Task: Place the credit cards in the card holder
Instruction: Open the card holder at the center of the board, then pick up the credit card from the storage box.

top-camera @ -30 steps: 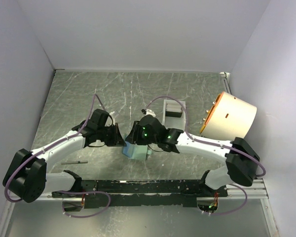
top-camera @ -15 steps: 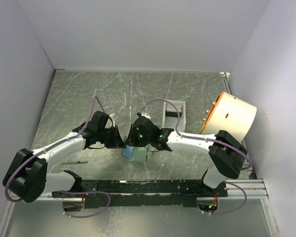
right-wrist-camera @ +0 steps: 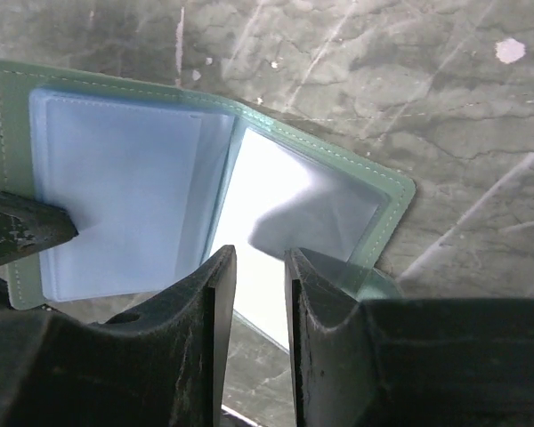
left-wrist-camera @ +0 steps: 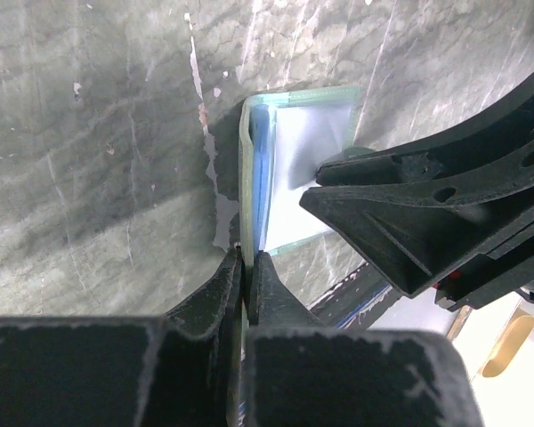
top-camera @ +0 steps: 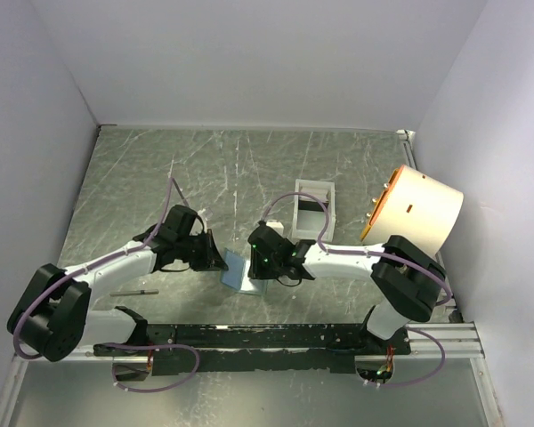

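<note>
The card holder (right-wrist-camera: pixel 160 169) lies open on the table, sage-green outside and pale blue inside, also in the top view (top-camera: pixel 240 269). My left gripper (left-wrist-camera: pixel 246 256) is shut on the edge of its green cover (left-wrist-camera: pixel 246 151), at the holder's left side (top-camera: pixel 218 258). My right gripper (right-wrist-camera: pixel 260 258) hovers over the right-hand clear pocket (right-wrist-camera: pixel 303 205), jaws a little apart with nothing between them; from above it sits at the holder's right (top-camera: pixel 260 264). Of the credit cards, only a dark shape shows in the white tray (top-camera: pixel 312 206).
The white tray's rim (top-camera: pixel 299 203) stands behind the right arm. A large cream cylinder (top-camera: pixel 420 209) fills the right side. A thin dark strip (top-camera: pixel 133 293) lies near the left arm. The black base rail (top-camera: pixel 267 336) runs along the near edge.
My right gripper has come down and nearer over the holder, and its jaws have narrowed. The holder now lies flatter and more open. The left gripper has barely moved.
</note>
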Action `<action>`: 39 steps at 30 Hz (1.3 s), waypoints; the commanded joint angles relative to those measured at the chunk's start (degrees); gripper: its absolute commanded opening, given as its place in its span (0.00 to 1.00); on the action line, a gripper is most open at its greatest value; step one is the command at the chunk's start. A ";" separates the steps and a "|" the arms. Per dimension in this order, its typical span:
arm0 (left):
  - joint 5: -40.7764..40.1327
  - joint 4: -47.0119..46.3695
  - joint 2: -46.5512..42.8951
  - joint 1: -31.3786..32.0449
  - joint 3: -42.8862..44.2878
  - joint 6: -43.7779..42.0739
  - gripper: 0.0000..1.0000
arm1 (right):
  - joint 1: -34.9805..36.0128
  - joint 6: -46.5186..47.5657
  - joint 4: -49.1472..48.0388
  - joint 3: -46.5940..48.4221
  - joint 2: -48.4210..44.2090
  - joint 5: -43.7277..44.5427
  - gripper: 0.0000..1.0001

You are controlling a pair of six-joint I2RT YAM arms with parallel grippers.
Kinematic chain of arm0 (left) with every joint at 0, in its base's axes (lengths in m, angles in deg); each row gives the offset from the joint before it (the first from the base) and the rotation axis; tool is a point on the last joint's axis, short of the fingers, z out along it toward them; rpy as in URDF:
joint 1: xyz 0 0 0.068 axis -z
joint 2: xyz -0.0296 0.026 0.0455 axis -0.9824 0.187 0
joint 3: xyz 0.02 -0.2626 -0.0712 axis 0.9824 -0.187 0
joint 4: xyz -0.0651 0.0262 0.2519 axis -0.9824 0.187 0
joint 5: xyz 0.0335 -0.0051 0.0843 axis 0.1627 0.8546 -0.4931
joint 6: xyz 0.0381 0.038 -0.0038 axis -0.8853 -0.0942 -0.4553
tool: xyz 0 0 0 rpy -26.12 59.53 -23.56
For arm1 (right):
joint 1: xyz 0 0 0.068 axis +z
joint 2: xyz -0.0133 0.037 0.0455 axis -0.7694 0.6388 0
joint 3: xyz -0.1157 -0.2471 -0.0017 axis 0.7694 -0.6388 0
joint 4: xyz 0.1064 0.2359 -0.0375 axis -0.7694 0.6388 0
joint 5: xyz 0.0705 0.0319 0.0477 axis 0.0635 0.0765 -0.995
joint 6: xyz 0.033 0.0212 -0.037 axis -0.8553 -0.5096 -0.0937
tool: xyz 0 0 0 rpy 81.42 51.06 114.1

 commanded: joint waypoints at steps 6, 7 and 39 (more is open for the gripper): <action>-3.91 0.90 1.12 0.41 1.04 -0.44 0.31 | -0.14 3.92 6.93 0.37 1.80 5.92 0.27; -4.66 1.56 0.89 0.40 1.16 -0.69 0.34 | -0.12 4.14 7.18 0.22 1.65 6.25 0.27; -3.91 8.28 -5.82 0.39 5.31 -7.26 0.08 | -8.89 47.02 9.18 16.40 -9.44 26.00 0.36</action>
